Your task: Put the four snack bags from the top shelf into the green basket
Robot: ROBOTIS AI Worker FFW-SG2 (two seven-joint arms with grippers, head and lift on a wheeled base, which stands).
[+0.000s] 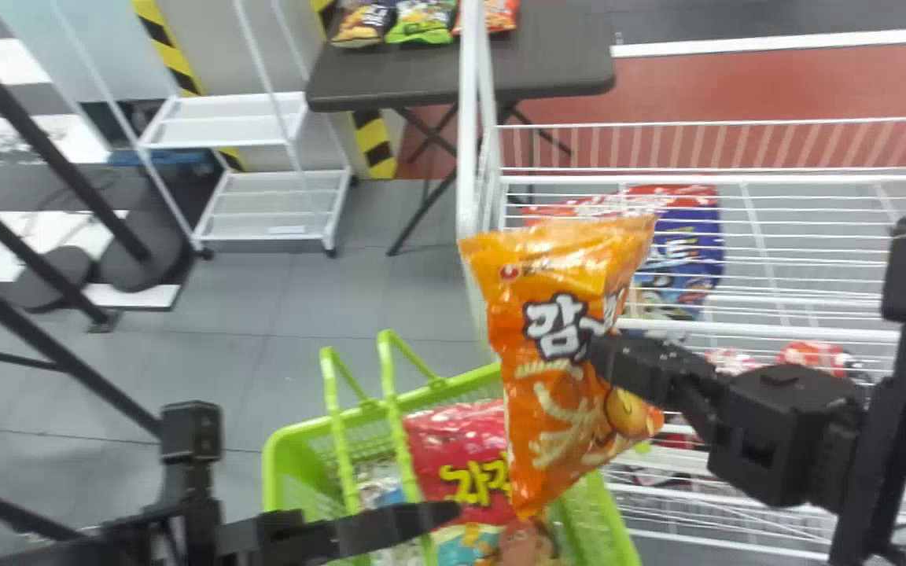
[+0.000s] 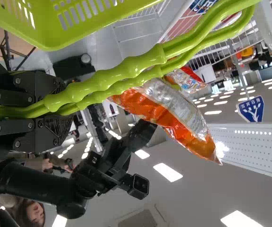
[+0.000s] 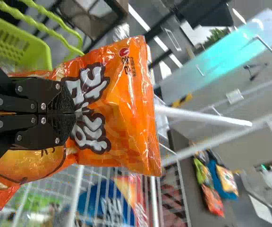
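Snack bags (image 1: 421, 30) on wire rack (image 1: 799, 180) and table (image 1: 390, 79)

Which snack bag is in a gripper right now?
The orange one, pinched by the right gripper and held up in the air. The red bag, by contrast, lies inside the green basket.

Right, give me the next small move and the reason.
I'd ease the right gripper left and down before releasing: in the head view, the orange bag only partly overlaps the basket, its upper part lying across the rack. The left gripper holds the basket's handles.
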